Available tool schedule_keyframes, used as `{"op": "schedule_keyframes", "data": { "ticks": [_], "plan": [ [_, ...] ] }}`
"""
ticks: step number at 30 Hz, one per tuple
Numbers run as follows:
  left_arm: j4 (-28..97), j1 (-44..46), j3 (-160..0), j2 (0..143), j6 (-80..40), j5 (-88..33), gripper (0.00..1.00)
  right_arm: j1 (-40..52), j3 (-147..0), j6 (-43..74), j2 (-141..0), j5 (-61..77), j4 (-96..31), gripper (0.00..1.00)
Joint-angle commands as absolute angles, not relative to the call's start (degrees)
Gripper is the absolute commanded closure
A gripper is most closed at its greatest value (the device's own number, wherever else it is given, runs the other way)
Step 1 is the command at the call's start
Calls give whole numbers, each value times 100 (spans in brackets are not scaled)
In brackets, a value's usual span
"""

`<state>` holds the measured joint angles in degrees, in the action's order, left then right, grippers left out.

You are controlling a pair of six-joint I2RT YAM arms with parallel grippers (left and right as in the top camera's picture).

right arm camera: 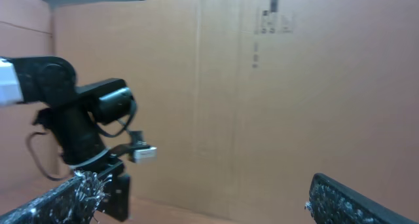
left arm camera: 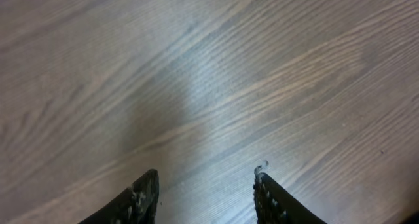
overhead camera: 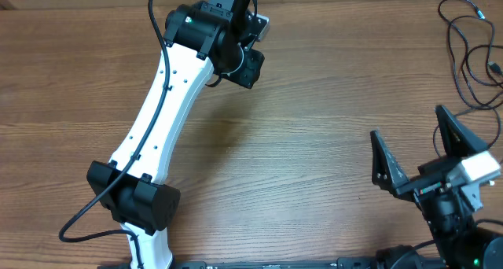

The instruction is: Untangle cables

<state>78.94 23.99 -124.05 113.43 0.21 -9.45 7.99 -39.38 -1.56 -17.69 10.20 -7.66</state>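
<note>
Plainly, neither pincer is engaged with the cables (overhead camera: 470, 53), which are seen only in the overhead view as a loose tangle of thin black strands laid on the table (overhead camera: 299, 135) at its far right corner. The left gripper (left arm camera: 206, 185) is held out near the far edge, about midway across, and is pointed down at the wood. Its jaws are set partly apart, and only bare grain is seen between them in the left wrist view. The cables are thus well apart from it, off to its right, and are not caught by its camera. The right gripper (overhead camera: 413, 135) is held high at the near right, with its jaws spread wide and nothing gripped. It is aimed level rather than downward, so only the cardboard wall (right arm camera: 262, 86) and the left arm (right arm camera: 72, 112) are shown by its camera. The tangle lies beyond it toward the far edge and slightly to its right, near but not touching. This is judged a ready stance, with the right pincer the better placed for a first grasp. Whether the strands are knotted or merely crossed cannot be told, since they are thin and possibly cut off by the frame edge
</note>
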Motion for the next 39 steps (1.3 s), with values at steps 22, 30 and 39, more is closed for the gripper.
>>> {"op": "schedule_keyframes", "data": {
  "ticks": [22,30,39],
  "plan": [
    [8248,2585,-12383,11319,-167,-1057,62,1151,-1160,878,-1651,-2576,-145,0],
    [8250,2718,-12383,11319,-123,-1055,61,1151,-943,1074,-1651,-2821,-576,0],
    [8182,2720,-12383,11319,121,-1031,59,1153,-943,1258,-1651,-2735,-2244,0]
  ]
}}
